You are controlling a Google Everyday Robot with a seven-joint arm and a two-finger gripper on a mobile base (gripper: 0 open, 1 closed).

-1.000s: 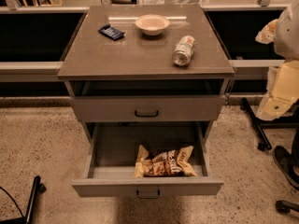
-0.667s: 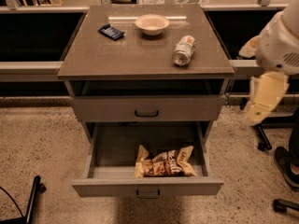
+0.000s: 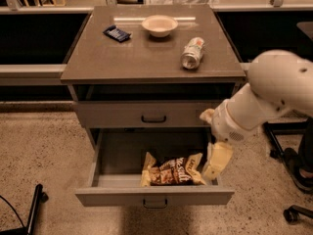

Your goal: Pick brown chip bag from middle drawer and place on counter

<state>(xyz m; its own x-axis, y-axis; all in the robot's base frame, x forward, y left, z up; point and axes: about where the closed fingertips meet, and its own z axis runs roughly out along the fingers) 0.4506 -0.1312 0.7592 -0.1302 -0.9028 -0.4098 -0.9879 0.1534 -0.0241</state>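
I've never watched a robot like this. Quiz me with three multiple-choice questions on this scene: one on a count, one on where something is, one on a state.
1. How many things lie on the counter?
A. one
B. three
C. five

2. Where is the gripper?
A. on the floor
B. behind the cabinet
C. at the right end of the chip bag in the drawer

3. The can is:
A. lying on its side
B. upright
C. crushed flat

Answers:
1 B: a packet, a bowl and the can.
2 C: it hangs over the open drawer's right side.
3 A: its round end faces us.
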